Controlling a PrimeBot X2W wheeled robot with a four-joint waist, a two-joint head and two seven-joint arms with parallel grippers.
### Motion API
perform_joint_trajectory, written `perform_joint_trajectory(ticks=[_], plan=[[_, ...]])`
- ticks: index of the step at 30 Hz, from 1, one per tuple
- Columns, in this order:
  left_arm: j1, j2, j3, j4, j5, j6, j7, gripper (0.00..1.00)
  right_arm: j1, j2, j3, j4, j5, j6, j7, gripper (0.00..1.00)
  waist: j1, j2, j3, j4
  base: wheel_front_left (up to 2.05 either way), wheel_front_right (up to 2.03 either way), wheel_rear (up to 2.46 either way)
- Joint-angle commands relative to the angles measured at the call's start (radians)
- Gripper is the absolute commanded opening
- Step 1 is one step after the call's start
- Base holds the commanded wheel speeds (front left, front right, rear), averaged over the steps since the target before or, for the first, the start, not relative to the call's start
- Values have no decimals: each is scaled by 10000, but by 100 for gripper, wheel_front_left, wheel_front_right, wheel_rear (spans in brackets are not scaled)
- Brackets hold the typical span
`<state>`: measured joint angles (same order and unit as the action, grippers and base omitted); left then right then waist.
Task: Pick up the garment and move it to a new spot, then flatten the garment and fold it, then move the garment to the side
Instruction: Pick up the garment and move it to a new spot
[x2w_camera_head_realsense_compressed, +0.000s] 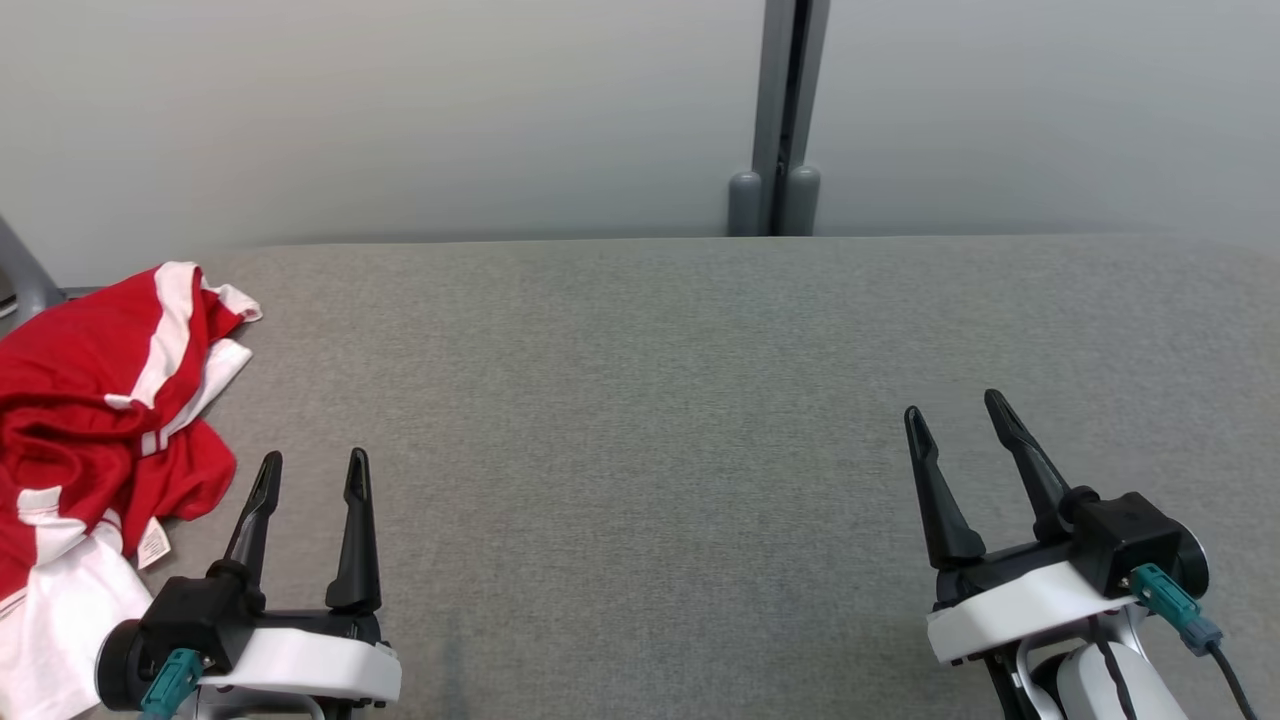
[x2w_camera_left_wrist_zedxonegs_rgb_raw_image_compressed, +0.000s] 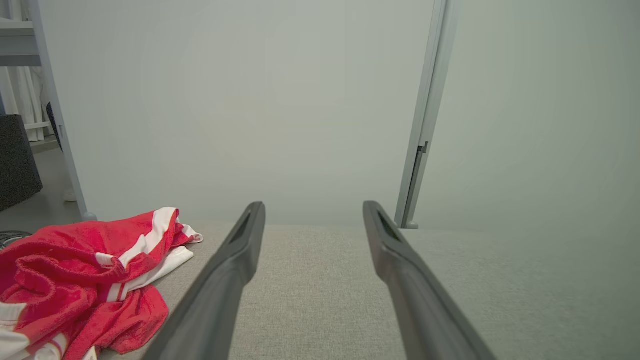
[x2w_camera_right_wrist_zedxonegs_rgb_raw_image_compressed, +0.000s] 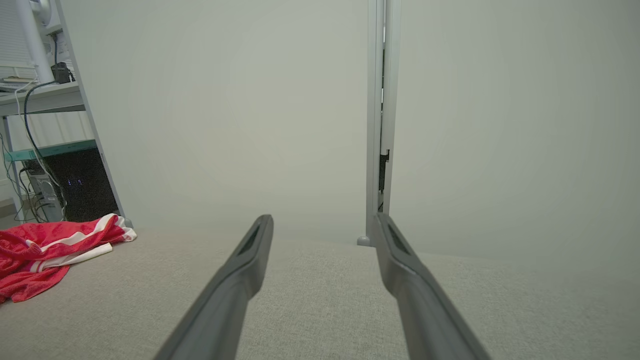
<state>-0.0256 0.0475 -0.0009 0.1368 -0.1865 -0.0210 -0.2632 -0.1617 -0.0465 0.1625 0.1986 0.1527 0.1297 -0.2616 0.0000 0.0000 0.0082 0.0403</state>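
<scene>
A crumpled red garment (x2w_camera_head_realsense_compressed: 90, 400) with white stripes lies at the far left of the head view, running off the left frame edge and the lower left corner. It sits at the left end of the grey fabric-covered desk (x2w_camera_head_realsense_compressed: 640, 400). Whether it hangs over that side edge cannot be told. Its upper tip reaches close to the desk's rounded far left corner.

Just right of the garment, at the lower left, the left claw (x2w_camera_head_realsense_compressed: 313, 462) is released. Its two dark fingers stand apart with nothing between them and point up the frame. A thin strip of desk shows between the nearer finger and the red cloth.

From there the desk runs bare across the whole middle of the frame. The far edge is a straight line across the upper third, meeting a pale wall. A grey upright post (x2w_camera_head_realsense_compressed: 785, 110) stands behind that edge, right of centre, with two rounded feet at its base.

At the lower right, the right claw (x2w_camera_head_realsense_compressed: 955, 405) is also released and empty, with fingers spread and leaning toward the upper left. It is well apart from the garment. More bare desk lies to its right, up to the frame edge.

A small white label (x2w_camera_head_realsense_compressed: 153, 543) hangs at the garment's lower hem, near the left claw. Its print is too small to read.
</scene>
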Motion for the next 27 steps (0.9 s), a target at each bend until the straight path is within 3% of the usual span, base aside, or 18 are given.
perform_joint_trajectory(ticks=[1,11,27], plan=[[-103,50,70,48,-65,79,-24,100,28,-73,24,10,54,19,-52,100,0,0,6,220,0,0,0],[-101,48,294,185,-138,159,-24,100,82,-75,185,66,164,19,-52,100,0,0,20,1350,0,0,0],[172,48,571,447,-32,201,-22,100,177,-72,709,304,594,19,-50,100,0,0,-140,3806,0,0,0]])
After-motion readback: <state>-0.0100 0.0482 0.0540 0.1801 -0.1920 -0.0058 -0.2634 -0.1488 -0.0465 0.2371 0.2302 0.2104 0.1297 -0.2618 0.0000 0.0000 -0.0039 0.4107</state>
